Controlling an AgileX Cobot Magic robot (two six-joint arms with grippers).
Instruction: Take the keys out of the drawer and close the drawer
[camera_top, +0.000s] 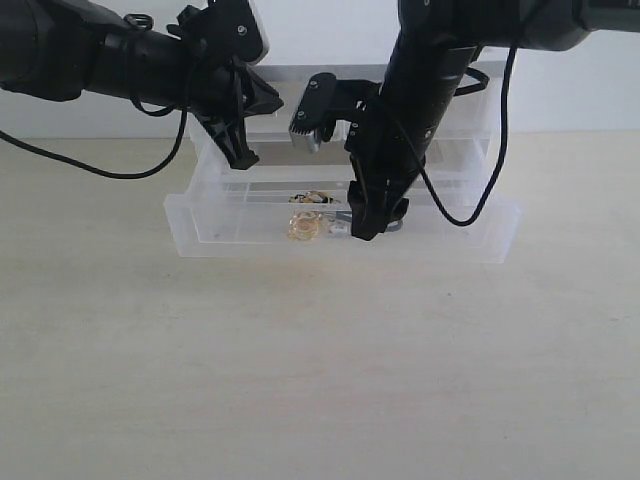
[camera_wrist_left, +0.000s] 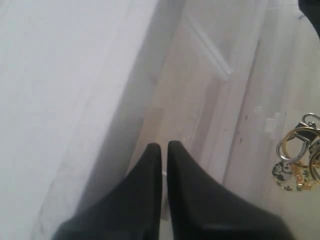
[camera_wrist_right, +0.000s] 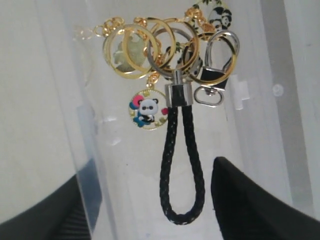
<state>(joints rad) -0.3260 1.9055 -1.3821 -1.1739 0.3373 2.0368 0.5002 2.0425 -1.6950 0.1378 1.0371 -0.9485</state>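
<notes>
The drawer (camera_top: 440, 232), clear plastic, stands pulled out toward the table's front. The keys (camera_top: 311, 213) lie on its floor near the middle: gold rings, silver clasps, a round panda charm (camera_wrist_right: 148, 110) and a black braided strap (camera_wrist_right: 182, 165). My right gripper (camera_top: 337, 190) is about half open and nearly upright, its fingers on either side of the strap at the keys' right end. In the right wrist view the strap lies between its fingers (camera_wrist_right: 240, 200), touching neither. My left gripper (camera_top: 240, 155) is shut at the drawer's rear left corner; the keys (camera_wrist_left: 298, 160) lie well to its side.
The plastic drawer cabinet (camera_top: 470, 110) stands behind the open drawer, against a white wall. Black cables (camera_top: 480, 205) hang from the right arm over the drawer's right half. The pale wooden table (camera_top: 320, 380) stretches in front of the drawer.
</notes>
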